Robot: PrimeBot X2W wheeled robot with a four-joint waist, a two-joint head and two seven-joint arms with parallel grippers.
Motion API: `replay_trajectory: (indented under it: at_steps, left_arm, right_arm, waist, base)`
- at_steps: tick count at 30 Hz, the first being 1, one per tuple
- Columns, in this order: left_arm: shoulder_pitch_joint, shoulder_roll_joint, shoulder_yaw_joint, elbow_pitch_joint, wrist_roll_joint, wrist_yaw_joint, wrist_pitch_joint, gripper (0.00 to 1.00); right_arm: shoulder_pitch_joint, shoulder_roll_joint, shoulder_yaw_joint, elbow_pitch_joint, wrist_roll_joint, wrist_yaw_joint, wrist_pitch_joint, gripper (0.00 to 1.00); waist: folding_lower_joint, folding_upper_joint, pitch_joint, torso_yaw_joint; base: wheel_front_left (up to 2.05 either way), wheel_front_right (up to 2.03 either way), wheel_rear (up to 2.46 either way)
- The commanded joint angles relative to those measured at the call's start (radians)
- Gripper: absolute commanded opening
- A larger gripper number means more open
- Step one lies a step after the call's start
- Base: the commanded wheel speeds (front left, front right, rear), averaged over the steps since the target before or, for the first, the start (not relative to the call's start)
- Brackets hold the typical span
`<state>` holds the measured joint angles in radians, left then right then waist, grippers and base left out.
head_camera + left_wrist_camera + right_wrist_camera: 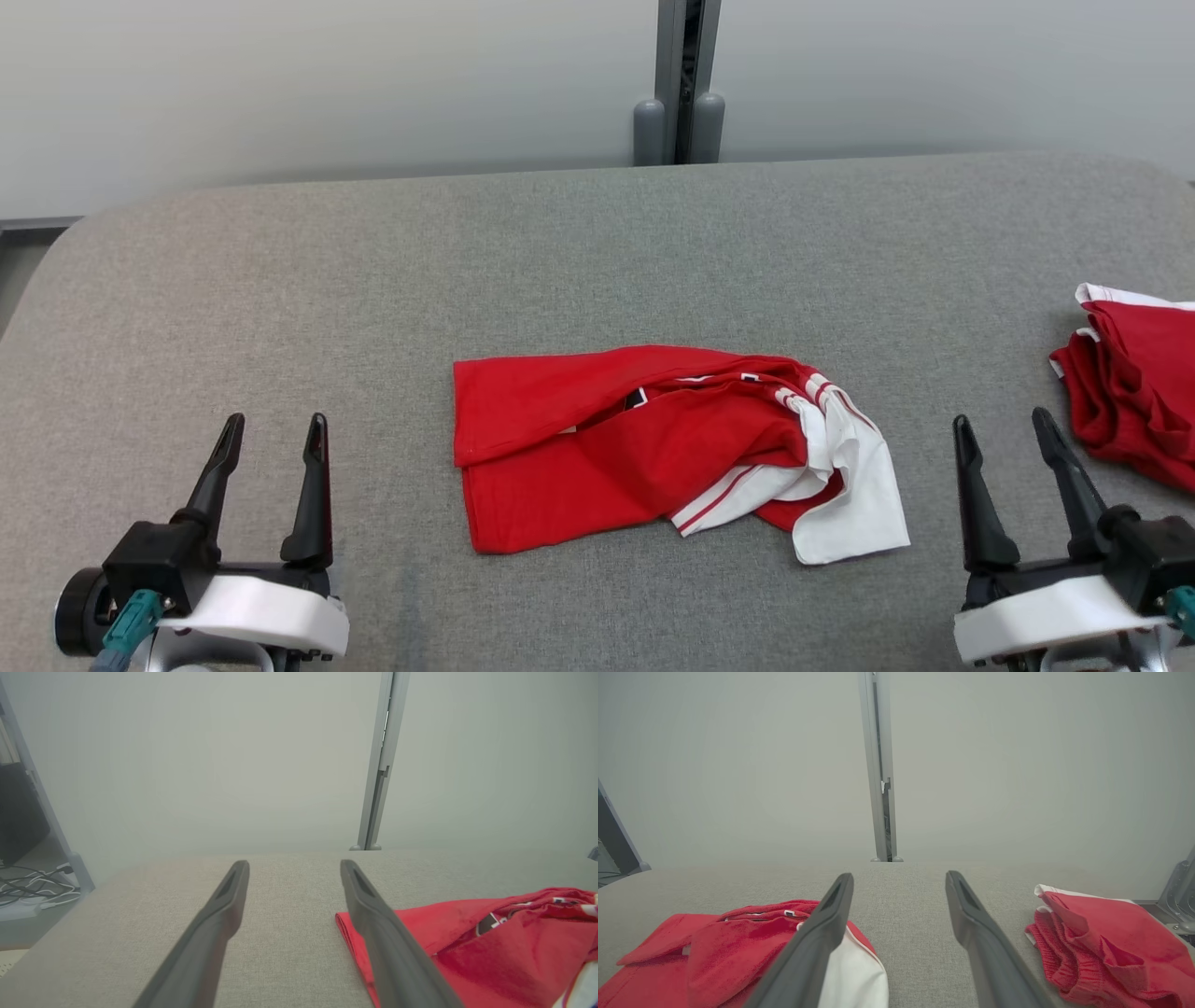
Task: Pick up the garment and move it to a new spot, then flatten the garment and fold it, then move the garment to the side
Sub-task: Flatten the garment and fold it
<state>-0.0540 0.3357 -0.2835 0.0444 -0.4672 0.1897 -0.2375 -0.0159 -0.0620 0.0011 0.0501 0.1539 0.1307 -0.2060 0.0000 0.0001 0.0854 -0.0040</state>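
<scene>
The crumpled red-and-white cloth garment (597,448) at centre looks soft and matt; the grey woven-fabric bench (373,280) is coarse-textured and matt.

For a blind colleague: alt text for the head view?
A crumpled red and white garment lies mid-table on grey fabric. The left claw and right claw stand open at the lower corners; another red garment lies far right.

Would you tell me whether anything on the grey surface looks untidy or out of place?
The red garment in the middle lies rumpled, its white end bunched at the right. A second red garment sits crumpled at the right edge.
</scene>
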Motion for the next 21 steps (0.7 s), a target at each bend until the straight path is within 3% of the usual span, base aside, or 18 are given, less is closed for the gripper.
replay_trajectory:
  at_steps: [1, 9, 21]
  left_arm:
    - [0.02, 0.006, 0.007, -0.014, 0.001, 0.01, 0.0, 1.0]
    - [0.085, 0.024, 0.021, -0.059, -0.005, 0.043, 0.013, 1.0]
    - [0.095, 0.033, 0.016, -0.091, -0.005, 0.059, 0.029, 1.0]
  right_arm:
    - [0.029, 0.0, 0.008, -0.018, -0.007, 0.0, 0.008, 1.0]
    - [0.122, 0.01, 0.029, -0.087, -0.001, 0.0, 0.038, 1.0]
    - [0.126, 0.011, 0.041, -0.094, 0.033, 0.0, 0.049, 1.0]
  waist:
    - [0.0, -0.0001, -0.022, 0.003]
    - [0.0, -0.0001, -0.063, 0.007]
    - [0.0, -0.0001, -0.06, 0.012]
  base:
    - [0.0, 0.0, 0.0]
    - [0.0, 0.0, 0.0]
    - [0.0, 0.0, 0.0]
